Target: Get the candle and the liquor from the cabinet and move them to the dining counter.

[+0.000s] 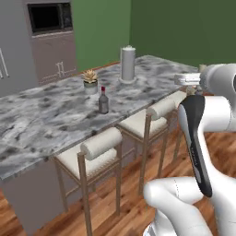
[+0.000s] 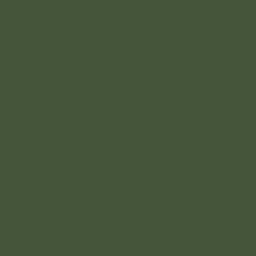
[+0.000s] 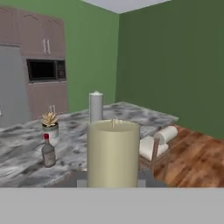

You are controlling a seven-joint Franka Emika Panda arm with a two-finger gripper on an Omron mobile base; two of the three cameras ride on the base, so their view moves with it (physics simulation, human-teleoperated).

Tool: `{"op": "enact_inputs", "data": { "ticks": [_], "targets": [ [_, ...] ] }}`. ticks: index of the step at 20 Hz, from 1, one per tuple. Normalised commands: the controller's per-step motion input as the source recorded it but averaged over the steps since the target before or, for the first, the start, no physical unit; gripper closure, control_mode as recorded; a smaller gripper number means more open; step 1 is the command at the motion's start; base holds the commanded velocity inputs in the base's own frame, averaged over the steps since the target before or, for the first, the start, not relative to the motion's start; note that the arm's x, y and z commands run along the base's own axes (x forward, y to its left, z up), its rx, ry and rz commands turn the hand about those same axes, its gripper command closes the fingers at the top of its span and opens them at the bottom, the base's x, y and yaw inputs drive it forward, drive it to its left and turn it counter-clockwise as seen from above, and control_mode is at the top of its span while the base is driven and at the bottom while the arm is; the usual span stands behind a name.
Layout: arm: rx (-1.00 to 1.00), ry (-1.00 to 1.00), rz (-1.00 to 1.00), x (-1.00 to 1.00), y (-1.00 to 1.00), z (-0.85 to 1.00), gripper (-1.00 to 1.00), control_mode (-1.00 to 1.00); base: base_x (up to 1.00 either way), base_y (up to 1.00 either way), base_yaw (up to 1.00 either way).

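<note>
The pale cream candle (image 3: 113, 153) stands upright right in front of the hand camera, and my gripper (image 3: 112, 183) is shut on its base. In the left base view the hand (image 1: 186, 79) hovers at the right, above the stools by the dining counter's near edge. The liquor (image 1: 103, 101), a small grey-brown bottle with a red cap, stands upright on the marbled dining counter (image 1: 41, 120), left of the hand. The same liquor (image 3: 48, 151) appears at the left of the hand view, on the dining counter (image 3: 17, 157). The cabinet is out of view.
A potted succulent (image 1: 90, 81) and a tall grey roll (image 1: 127, 64) stand behind the bottle. Cushioned wooden stools (image 1: 94, 154) line the island's near side. Mauve units with a built-in microwave (image 1: 50, 17) back the room. A green wall (image 2: 128, 128) is close on the right.
</note>
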Motion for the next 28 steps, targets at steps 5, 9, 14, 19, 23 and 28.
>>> {"op": "enact_inputs", "data": {
  "ticks": [5, 9, 14, 19, 23, 28],
  "targets": [
    [0.00, 0.00, 0.00, 0.00, 0.00, 0.00, 1.00, 1.00, 0.16, -0.83, 0.59],
    [0.00, 0.00, 0.00, 0.00, 0.00, 0.00, 1.00, 1.00, 0.11, -0.80, 0.62],
    [0.00, 0.00, 0.00, 0.00, 0.00, 0.00, 1.00, 1.00, 0.00, -0.95, 0.53],
    [0.00, 0.00, 0.00, 0.00, 0.00, 0.00, 1.00, 1.00, -0.03, -1.00, 0.22],
    [0.00, 0.00, 0.00, 0.00, 0.00, 0.00, 1.00, 1.00, 0.07, -0.82, -0.03],
    [0.00, 0.00, 0.00, 0.00, 0.00, 0.00, 1.00, 1.00, 0.30, -0.71, -0.01]
  ]
}}
